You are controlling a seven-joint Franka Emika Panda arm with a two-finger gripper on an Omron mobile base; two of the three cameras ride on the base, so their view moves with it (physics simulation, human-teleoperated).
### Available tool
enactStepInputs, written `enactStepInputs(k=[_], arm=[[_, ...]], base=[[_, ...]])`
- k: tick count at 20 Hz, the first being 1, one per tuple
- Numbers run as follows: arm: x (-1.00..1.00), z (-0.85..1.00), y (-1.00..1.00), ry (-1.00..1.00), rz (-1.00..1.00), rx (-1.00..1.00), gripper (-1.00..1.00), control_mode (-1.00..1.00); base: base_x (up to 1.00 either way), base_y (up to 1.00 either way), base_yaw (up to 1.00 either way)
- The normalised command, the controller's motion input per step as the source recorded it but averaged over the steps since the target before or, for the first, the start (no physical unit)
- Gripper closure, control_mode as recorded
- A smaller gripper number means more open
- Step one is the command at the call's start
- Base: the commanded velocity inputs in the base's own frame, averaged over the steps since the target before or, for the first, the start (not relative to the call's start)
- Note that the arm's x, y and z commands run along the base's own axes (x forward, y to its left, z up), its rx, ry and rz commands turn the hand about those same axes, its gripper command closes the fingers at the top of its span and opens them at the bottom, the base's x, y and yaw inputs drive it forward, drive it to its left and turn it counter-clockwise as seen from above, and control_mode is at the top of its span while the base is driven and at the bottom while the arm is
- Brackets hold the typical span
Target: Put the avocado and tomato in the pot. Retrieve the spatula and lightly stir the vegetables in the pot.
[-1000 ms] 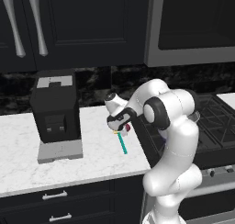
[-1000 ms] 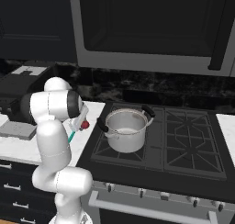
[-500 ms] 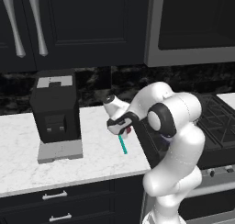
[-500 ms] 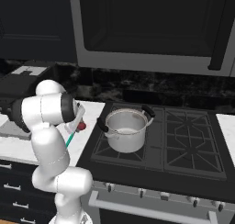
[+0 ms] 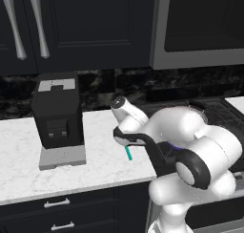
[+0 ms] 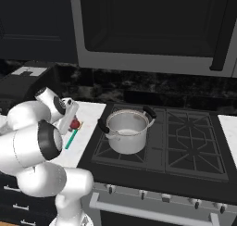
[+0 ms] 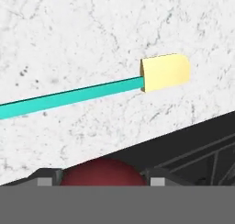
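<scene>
In the hand view the tomato sits at bottom centre betw the two tips of the tool, so the tool looks part-spread and pinching the tomato; it seems lifted off the worktop, judging by the gap to the surface behind. In the right base view the same red ball is at the tool, left of centre, over the worktop edge by the stove. Key relation: the pot lies to the right of the tool in that view, near but apart, mouth open and up. So next move prob a carry rightward over the rim, then release. The spatula lies flat on the worktop under the tool, long axis running left-right across the hand view, yellow head at right toward the dark stove edge, teal handle end showing centre of the left base view. Avocado can't be made out.
</scene>
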Motion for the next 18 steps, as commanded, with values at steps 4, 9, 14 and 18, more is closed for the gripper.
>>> enactStepInputs(k=[4, 9, 14, 18], arm=[[-0.54, 1.00, 0.00, 0.00, -0.16, 0.13, 1.00, -1.00], [-0.53, 0.99, -0.01, -0.05, -0.28, 0.05, 1.00, -1.00], [-0.43, 0.84, -0.17, -0.05, -0.32, 0.02, 1.00, -1.00], [-0.34, 0.73, -0.42, 0.01, -0.34, 0.14, 1.00, -1.00]], base=[[0.00, 0.00, 0.00], [0.00, 0.00, 0.00], [0.00, 0.00, 0.00], [0.00, 0.00, 0.00]])
